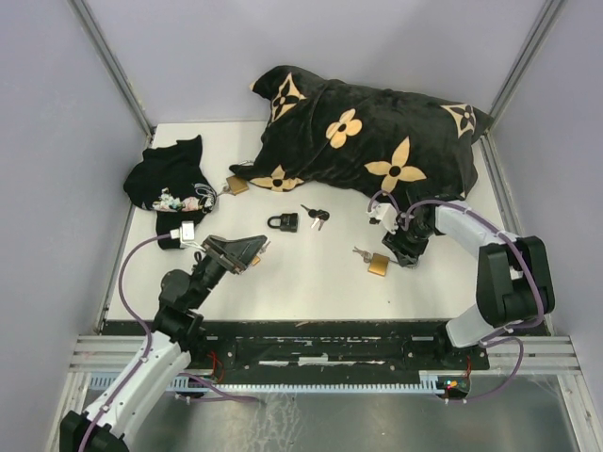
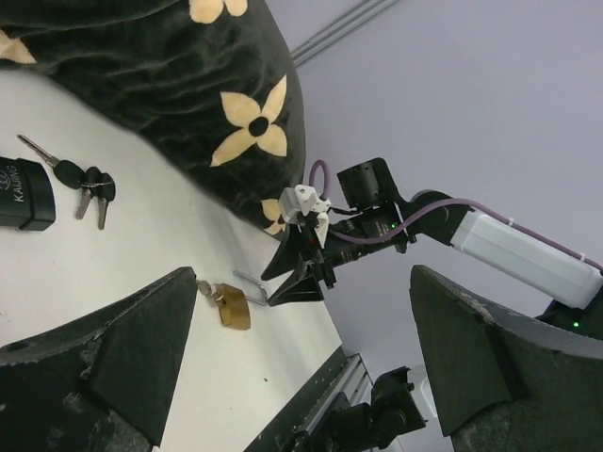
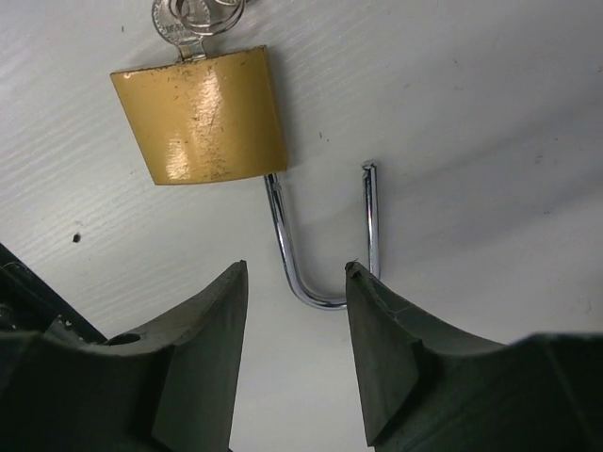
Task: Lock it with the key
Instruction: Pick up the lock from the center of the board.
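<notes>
A brass padlock (image 1: 378, 266) lies on the white table with its steel shackle (image 3: 320, 245) swung open and a key (image 3: 193, 21) on a ring in its keyhole. It also shows in the left wrist view (image 2: 234, 306). My right gripper (image 3: 296, 275) is open, low over the table, its fingertips on either side of the shackle's bend without touching it. It shows in the top view (image 1: 400, 252) too. A black padlock (image 1: 282, 222) with a key bunch (image 1: 316, 216) lies mid-table. My left gripper (image 1: 247, 252) is open and empty, raised left of centre.
A large black cushion with tan flowers (image 1: 363, 137) fills the back. A black cloth with small trinkets (image 1: 170, 179) lies at the left. Another brass padlock (image 1: 236, 185) sits by the cushion's left edge. Grey walls enclose the table.
</notes>
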You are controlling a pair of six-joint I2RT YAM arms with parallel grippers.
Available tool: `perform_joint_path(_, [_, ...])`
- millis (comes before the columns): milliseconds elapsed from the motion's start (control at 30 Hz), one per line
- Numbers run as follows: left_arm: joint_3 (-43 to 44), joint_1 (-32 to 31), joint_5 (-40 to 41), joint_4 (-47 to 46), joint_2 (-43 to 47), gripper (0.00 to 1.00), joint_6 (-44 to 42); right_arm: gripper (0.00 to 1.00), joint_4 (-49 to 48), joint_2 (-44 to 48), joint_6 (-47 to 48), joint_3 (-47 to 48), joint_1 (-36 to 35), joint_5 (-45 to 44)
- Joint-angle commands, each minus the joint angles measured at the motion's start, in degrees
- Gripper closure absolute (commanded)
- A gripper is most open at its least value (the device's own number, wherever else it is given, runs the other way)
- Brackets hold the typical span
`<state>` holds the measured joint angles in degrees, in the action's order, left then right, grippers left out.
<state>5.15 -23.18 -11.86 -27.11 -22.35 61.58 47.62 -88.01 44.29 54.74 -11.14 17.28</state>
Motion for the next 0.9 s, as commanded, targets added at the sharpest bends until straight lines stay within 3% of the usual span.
perform_joint_path(0, [-0.84, 0.30, 2.09, 1.05, 2.14, 0.01, 2.40, 0.47, -4.19, -1.91, -0.31, 0.22, -0.83, -1.07])
perform_joint_path(333, [-2.69, 0.29, 0.42, -6.24, -1.98, 0.01, 5.15, 0.52, -6.53, -6.04, -0.88, -0.11, -3.05, -2.75])
perform_joint_path(733, [-3.60, 0.26, 0.05, -4.34, 0.00, 0.01, 5.74, 0.61, -7.99, -7.25, 0.06, -2.15, -4.08, -4.03])
perform_joint_path(867, [-3.83, 0.29, 0.04, -4.33, 0.02, 0.01, 5.79, 0.71, -7.23, -7.20, 1.04, -2.27, -4.07, -3.05])
